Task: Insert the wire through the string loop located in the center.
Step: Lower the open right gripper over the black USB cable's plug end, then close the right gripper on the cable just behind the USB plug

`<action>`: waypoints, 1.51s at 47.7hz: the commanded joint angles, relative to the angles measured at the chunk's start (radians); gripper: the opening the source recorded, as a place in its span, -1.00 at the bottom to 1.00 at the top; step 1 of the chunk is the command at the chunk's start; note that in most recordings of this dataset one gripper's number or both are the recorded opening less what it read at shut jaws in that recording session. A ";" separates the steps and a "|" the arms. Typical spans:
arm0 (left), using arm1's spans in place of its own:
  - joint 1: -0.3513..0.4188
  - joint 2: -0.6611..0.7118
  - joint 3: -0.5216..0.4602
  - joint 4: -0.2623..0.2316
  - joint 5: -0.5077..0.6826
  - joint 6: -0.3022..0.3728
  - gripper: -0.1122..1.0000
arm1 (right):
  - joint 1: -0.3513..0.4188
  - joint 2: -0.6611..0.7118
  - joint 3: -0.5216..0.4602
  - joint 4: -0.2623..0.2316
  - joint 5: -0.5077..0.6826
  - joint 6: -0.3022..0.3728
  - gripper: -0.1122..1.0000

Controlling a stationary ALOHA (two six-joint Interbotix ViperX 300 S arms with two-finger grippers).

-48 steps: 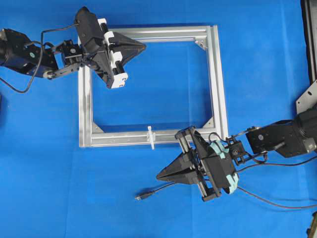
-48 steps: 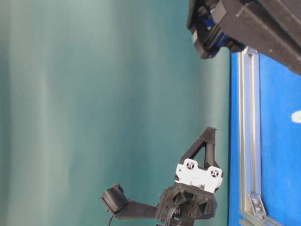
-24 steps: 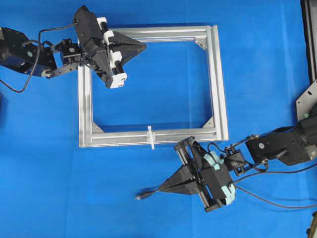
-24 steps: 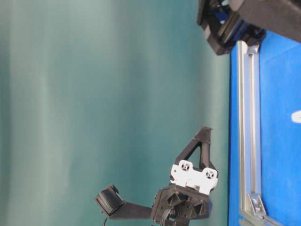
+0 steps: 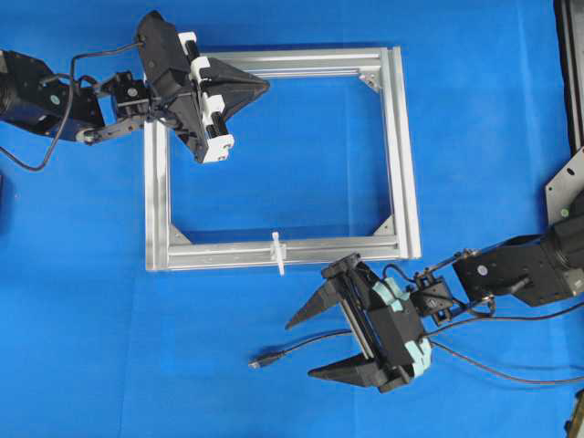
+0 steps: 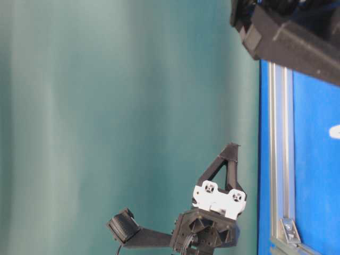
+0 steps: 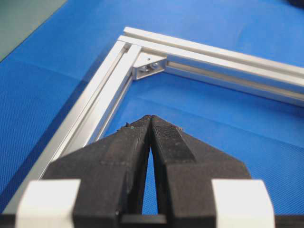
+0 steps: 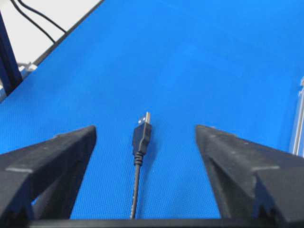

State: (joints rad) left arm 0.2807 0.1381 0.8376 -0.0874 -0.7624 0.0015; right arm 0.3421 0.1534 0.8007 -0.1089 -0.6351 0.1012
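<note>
The right gripper [image 5: 299,347] hangs spread wide and empty around the wire [image 5: 297,347], which lies on the blue mat below the frame [image 5: 399,155], apart from the string loop [image 5: 277,253]. The left gripper [image 5: 265,86] is closed on nothing over the frame's far corner. Thin and limp, the wire would likely handle best pinched just behind its stiff plug [image 8: 142,134].

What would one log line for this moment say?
left gripper: shut, empty | right gripper: open around wire | string loop: unthreaded

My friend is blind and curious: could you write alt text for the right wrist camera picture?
A black wire with a small plug tip lies on a blue table, centred between the wide-open fingers of the right gripper. Neither finger touches it.
</note>
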 commanded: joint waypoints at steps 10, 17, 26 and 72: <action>0.002 -0.028 -0.009 0.002 -0.005 0.000 -0.80 | 0.006 -0.017 -0.021 0.014 0.003 0.002 0.63; 0.002 -0.028 -0.009 0.002 -0.005 0.000 -0.80 | 0.006 0.032 -0.044 0.037 0.023 0.002 0.63; 0.002 -0.028 -0.008 0.003 -0.002 0.000 -0.80 | 0.006 0.118 -0.077 0.083 0.054 0.002 0.63; 0.002 -0.028 -0.008 0.003 0.005 0.000 -0.80 | 0.009 0.187 -0.091 0.115 0.057 0.002 0.34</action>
State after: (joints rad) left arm 0.2792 0.1381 0.8360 -0.0874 -0.7532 0.0015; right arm 0.3482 0.3528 0.7210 0.0046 -0.5722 0.1043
